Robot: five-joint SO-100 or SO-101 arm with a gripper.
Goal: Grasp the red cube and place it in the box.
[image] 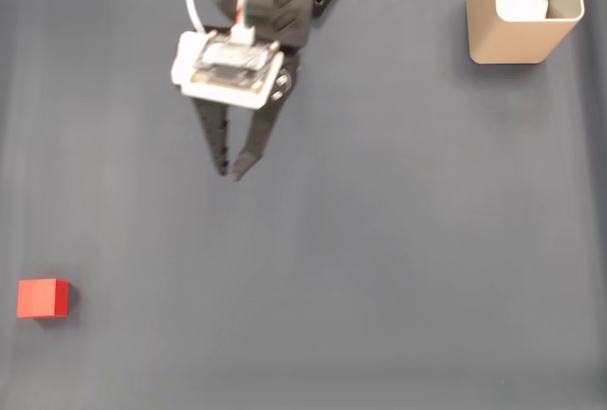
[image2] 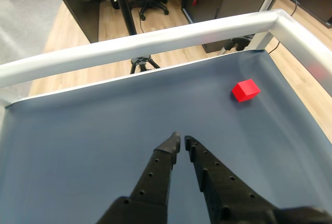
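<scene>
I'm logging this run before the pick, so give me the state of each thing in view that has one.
gripper: shut, empty, above the mat, away from the cube.
red cube: resting flat on the mat, not grasped, outside the box.
box: upright, open top, something white inside.

box [image: 517, 35] top — cropped by edge
</scene>
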